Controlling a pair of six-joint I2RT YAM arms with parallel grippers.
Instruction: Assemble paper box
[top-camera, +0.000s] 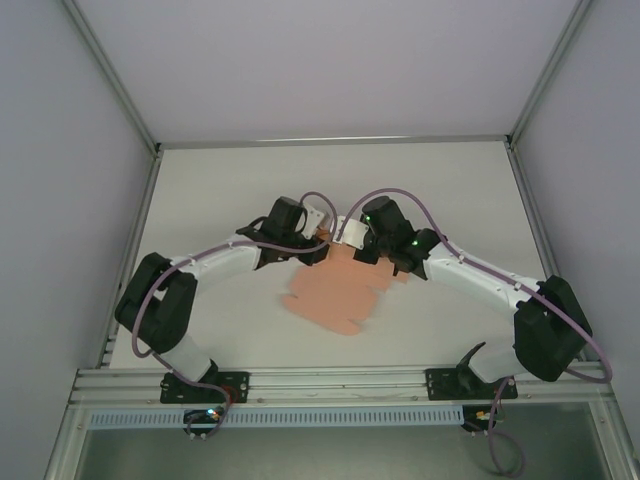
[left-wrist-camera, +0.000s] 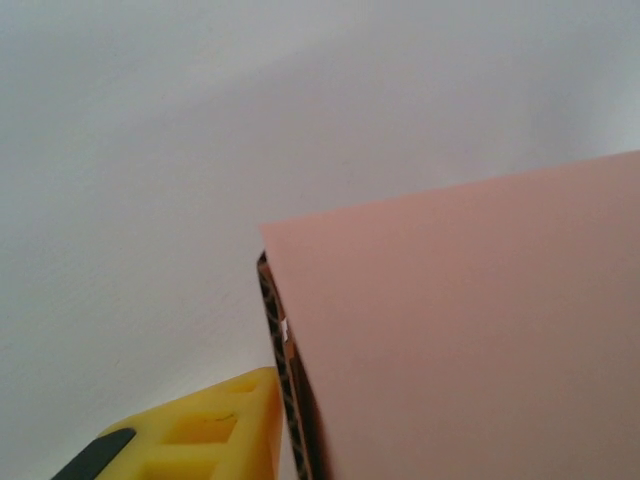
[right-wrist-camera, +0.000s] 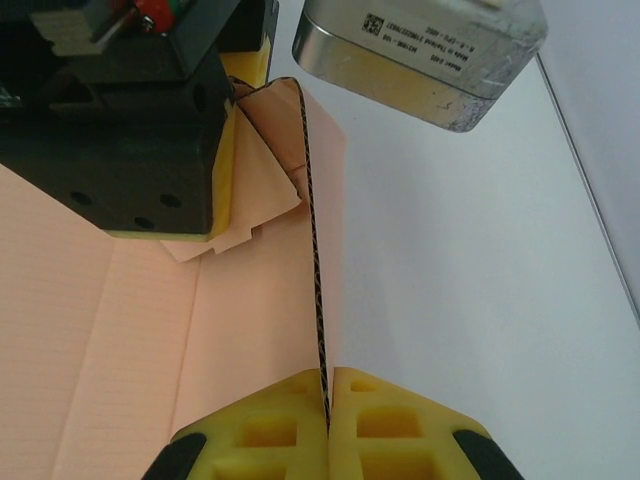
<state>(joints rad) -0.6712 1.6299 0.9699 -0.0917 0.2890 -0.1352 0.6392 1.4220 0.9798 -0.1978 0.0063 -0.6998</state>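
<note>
Paper box (top-camera: 335, 290) lies as a mostly flat salmon sheet mid-table (top-camera: 250, 180), one flap raised. Right gripper (right-wrist-camera: 328, 385) pinches that flap's corrugated edge. Whether the left gripper (top-camera: 318, 241) beside it grips anything cannot be told.

A silver housing (right-wrist-camera: 440, 75) in the right wrist view bears a sticker (right-wrist-camera: 412, 40) with a square code and tiny print, possibly "Made in Thailand"; the digits are unreadable.

White table (top-camera: 250, 180), pale grey walls (top-camera: 60, 150), aluminium frame posts (top-camera: 110, 75), slotted rail (top-camera: 340, 385) along near edge
</note>
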